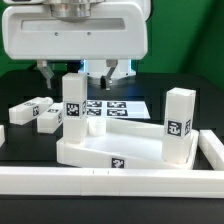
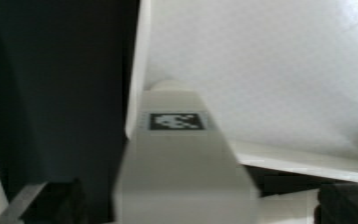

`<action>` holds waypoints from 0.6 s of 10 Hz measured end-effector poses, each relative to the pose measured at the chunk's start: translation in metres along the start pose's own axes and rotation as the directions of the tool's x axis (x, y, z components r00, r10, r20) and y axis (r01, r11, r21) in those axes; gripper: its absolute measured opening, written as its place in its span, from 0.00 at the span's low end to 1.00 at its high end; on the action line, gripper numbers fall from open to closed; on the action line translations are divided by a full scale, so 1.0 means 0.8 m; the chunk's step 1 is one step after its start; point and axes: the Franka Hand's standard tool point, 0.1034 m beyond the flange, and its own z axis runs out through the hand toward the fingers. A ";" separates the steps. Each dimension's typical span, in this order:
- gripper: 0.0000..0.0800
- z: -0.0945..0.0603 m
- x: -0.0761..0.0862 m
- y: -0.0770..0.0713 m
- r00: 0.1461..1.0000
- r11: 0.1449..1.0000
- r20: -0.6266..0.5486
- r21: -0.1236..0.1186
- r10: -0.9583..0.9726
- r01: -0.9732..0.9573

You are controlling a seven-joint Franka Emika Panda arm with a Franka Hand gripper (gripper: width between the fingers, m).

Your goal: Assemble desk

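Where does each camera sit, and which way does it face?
Exterior view: off the arm, facing the desk slab and, above it, the open gripper.
Wrist view: on the wrist, looking down along an upright leg in a corner of the slab; only what seem to be dark fingertips show.
Shared: that leg and the slab.

The exterior view is bright and even; the light seems to come from above. The large white plastic slab with a raised rim (image 1: 100, 158) shines against the flat black table (image 1: 20, 145), with soft grey shadow inside it. The big white robot body (image 1: 75, 35) at the top of the frame looks fuzzy. The wrist view is very blurry: the tall square white leg (image 2: 179, 170) and its black-and-white tag (image 2: 178, 122) are smeared, beside washed-out white.
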 end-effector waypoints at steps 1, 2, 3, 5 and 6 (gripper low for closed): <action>0.81 0.002 0.000 0.001 1.000 1.000 0.001 -0.001 -0.002 0.002; 0.80 0.003 0.000 0.000 1.000 1.000 0.000 -0.002 -0.003 0.003; 0.58 0.004 0.000 0.000 1.000 1.000 0.001 -0.002 -0.005 0.005; 0.36 0.004 0.000 0.001 1.000 1.000 0.001 -0.002 -0.010 0.010; 0.36 0.004 0.000 0.001 1.000 1.000 0.001 -0.002 -0.010 0.010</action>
